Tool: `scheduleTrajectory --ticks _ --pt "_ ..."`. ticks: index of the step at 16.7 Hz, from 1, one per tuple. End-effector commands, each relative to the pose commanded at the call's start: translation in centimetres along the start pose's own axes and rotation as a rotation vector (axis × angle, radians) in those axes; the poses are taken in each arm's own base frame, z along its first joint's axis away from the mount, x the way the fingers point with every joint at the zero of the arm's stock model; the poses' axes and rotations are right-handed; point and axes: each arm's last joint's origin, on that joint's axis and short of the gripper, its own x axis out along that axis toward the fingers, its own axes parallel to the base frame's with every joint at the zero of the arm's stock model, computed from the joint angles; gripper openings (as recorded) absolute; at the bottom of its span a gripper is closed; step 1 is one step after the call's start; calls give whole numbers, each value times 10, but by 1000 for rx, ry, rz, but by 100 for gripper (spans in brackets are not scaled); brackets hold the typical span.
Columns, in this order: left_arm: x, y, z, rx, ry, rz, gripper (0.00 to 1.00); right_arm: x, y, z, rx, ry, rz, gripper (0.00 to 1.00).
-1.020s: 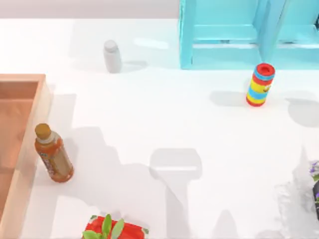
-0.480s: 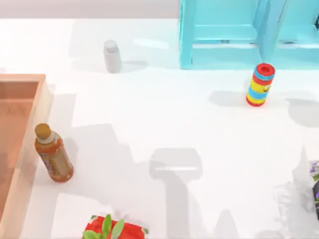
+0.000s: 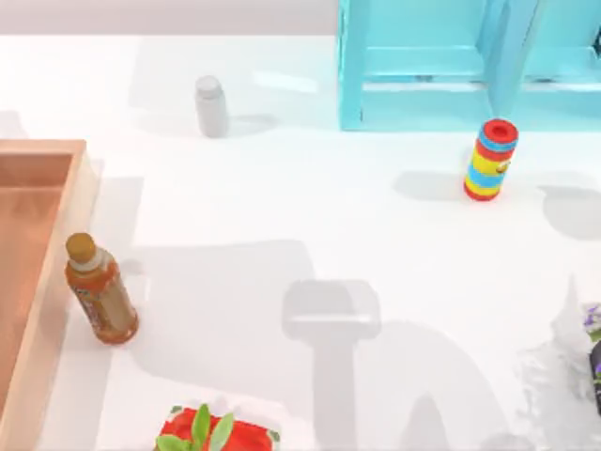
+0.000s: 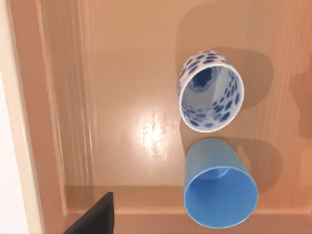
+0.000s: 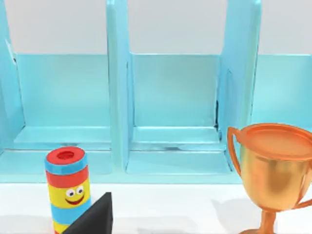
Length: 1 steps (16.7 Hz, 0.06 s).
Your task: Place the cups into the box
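Left wrist view looks straight down into the box (image 4: pixel 126 73), and both cups stand on its wooden floor: the white cup with blue flowers (image 4: pixel 209 92) and the plain blue cup (image 4: pixel 219 187), mouths up and open toward the camera. Their long axes run vertical, so each shows as a ring with a smaller base inside it. The two sit just beside each other, rims a short gap apart, the blue one close against one plank wall. A dark wedge at the picture's edge is probably part of the left tool (image 4: pixel 95 219) — too little of it shows to say whether its fingers are apart or together, and nothing is between them that I can see.

Seen from the top view, the box's corner (image 3: pixel 66 188) sits at the counter's left edge, with an amber drink bottle (image 3: pixel 101 289) standing just outside its wall. A grey capped bottle (image 3: pixel 211 106) and a striped cylinder (image 3: pixel 491 160) stand farther off, the cylinder in front of a turquoise shelf (image 3: pixel 423 66).

Judging by how things lie, the task looks done or nearly so. The risk from here is in the retreat: an arm pulling away low over the box could clip a rim and tip a cup, and since they stand so close, one toppling would likely knock the other. A sideways exit could also catch the amber bottle beside the wall.

The right tool (image 5: pixel 90 217) hangs near the striped cylinder and a gold trophy (image 5: pixel 273 170), facing the shelf; its state I cannot tell either.
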Motion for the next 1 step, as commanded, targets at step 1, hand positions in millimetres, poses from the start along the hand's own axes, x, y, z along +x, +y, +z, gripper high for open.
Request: scheduleTrajectory --ticks 1 --pt "0 0 0 0 0 0 100 0 0 0 0 0 0 100"
